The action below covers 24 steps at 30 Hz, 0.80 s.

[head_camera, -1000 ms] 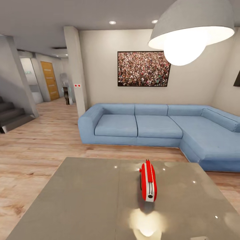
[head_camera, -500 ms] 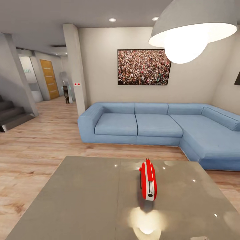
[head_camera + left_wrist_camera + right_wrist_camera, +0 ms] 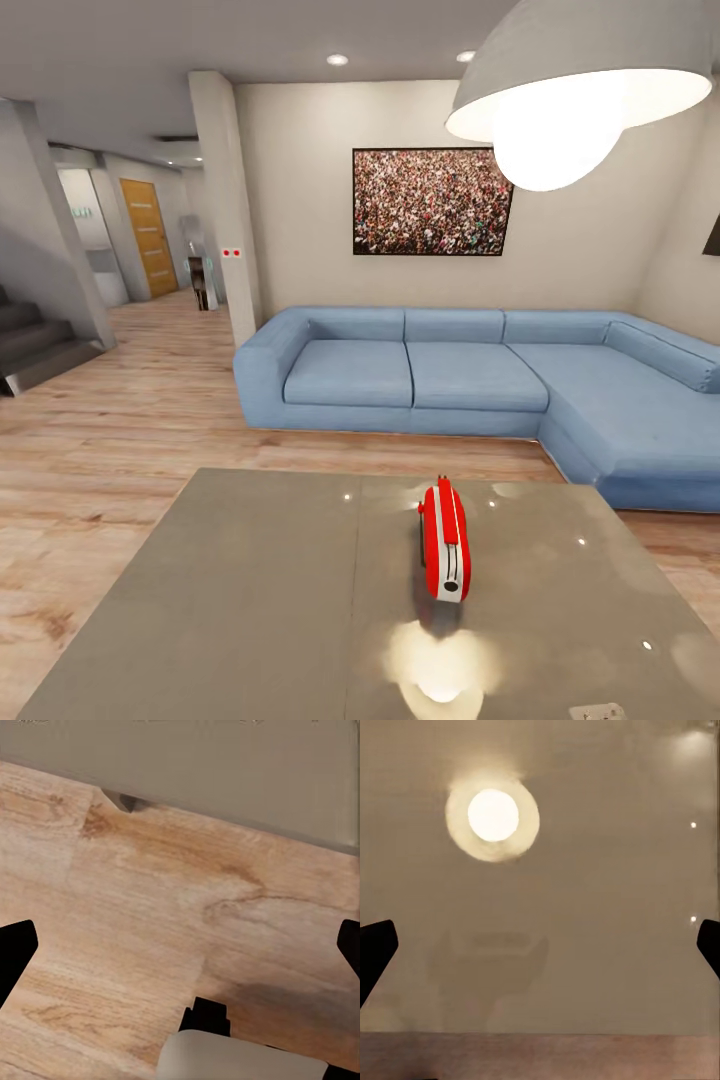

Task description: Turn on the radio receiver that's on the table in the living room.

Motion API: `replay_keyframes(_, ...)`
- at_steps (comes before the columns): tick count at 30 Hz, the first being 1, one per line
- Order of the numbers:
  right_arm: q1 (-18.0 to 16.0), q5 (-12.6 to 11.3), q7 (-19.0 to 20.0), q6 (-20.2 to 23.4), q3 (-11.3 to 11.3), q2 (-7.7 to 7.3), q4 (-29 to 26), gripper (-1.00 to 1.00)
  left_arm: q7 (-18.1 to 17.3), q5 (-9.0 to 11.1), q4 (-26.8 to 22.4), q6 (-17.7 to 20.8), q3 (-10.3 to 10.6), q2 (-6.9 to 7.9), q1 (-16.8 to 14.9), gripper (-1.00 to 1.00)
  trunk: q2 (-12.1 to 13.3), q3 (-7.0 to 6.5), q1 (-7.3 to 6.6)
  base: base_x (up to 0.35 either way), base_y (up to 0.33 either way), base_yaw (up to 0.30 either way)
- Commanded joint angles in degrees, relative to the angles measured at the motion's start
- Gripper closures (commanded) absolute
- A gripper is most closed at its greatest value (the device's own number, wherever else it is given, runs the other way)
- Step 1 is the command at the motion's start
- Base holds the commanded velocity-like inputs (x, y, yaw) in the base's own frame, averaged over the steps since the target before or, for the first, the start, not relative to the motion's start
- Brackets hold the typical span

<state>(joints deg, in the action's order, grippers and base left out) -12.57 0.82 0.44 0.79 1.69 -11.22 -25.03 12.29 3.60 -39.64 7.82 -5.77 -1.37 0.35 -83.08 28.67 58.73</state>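
I see the red radio receiver [image 3: 444,544] standing on edge mid-right on the glossy grey table [image 3: 250,600], blue sofa [image 3: 450,375] behind; left gripper [image 3: 180,949] spread wide over wood floor [image 3: 150,922], right gripper [image 3: 540,945] wide over tabletop, both empty

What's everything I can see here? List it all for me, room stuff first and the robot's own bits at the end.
radio receiver: one, red with a white edge band, standing on edge on the table, right of its middle.
table: one, glossy grey, in the foreground; it reflects the lamp.
sofa: one, light blue, L-shaped, beyond the table against the wall.
framed crowd photo: one, multicoloured in a dark frame, on the wall above the sofa.
pendant lamp: one, grey shade, lit, hanging at upper right.
wood floor: light brown planks.
staircase: one, grey, far left.
door: one, orange-brown, down the hall.
left gripper: black fingertips, apart, over the floor.
right gripper: black fingertips, apart, over the tabletop.
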Motion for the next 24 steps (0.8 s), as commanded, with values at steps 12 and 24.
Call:
replay_keyframes(12,-8.24,-0.43,-0.51,13.76,-0.02,5.82,-18.83,-1.00,-0.04,0.00,0.00,-1.73,-0.03,-0.03,0.00,-1.00,0.00,0.00,0.00,0.000,0.000,0.000)
replay_keyframes(24,-20.78,-0.42,-0.36,27.66,0.26,11.55,-27.20,-1.00,-0.02,0.00,0.00,-1.75,-0.02,0.03,0.00,-1.00,0.00,0.00,0.00,0.000,0.000,0.000)
